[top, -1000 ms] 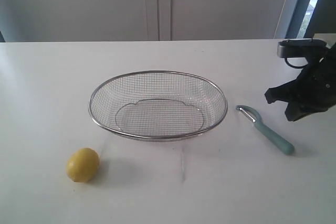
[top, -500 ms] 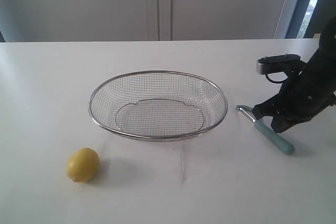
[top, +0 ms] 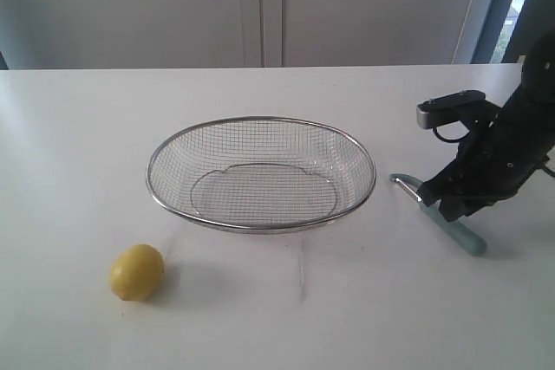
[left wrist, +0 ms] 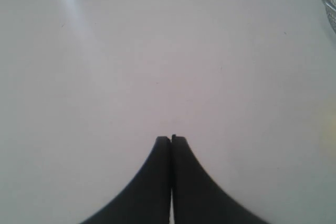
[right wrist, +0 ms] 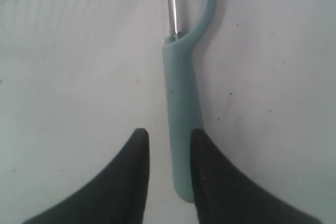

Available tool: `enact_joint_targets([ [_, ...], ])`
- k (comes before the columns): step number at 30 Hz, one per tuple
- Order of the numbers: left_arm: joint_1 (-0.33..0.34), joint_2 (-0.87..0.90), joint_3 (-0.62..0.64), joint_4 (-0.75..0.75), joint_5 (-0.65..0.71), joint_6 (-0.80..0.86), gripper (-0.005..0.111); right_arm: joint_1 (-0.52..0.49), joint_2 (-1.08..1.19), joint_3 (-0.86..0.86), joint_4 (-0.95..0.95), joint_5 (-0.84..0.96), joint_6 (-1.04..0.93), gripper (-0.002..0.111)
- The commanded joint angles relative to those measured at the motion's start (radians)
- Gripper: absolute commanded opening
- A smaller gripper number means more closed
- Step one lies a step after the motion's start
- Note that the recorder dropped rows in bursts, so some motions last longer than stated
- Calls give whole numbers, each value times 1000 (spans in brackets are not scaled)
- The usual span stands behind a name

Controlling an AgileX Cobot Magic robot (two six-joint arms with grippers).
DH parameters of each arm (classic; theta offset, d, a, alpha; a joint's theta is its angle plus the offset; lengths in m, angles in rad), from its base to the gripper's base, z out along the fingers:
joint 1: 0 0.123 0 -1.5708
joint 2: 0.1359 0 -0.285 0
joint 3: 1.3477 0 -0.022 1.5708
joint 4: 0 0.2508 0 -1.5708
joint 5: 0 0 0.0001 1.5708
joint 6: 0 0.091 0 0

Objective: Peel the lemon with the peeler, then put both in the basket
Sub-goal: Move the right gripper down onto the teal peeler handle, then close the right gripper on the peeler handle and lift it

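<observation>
- Straddling the peeler [right wrist: 181, 93] handle, the right gripper [right wrist: 168, 131] has its fingers parted, not clamped.
- On the table [top: 78, 145], the peeler lies just right of the basket [top: 261, 118].
- Front-left of the basket, apart, sits the lemon [top: 137, 272].
- Clenched on nothing, the left gripper [left wrist: 171, 139] hangs above the table.

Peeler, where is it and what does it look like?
Find the big wire basket in the middle of the white table. Just right of it, under the black right gripper, lies the peeler. It's the only long thin thing: pale green handle, silver blade head.
</observation>
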Motion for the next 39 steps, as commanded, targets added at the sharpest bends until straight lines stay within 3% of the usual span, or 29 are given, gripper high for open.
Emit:
enact_joint_targets([
  [1,2,-4,4,-5,-3,2,0,2,42,3,-4,-10,-29,27],
  [27,2,-4,4,-5,-3,-5,0,2,105,3,-26,-34,-37,27],
  [33,2,-4,4,-5,-3,-5,0,2,105,3,-26,-43,-37,37],
  [39,2,-4,4,-5,-3,-5,0,2,105,3,-26,-50,-37,37],
])
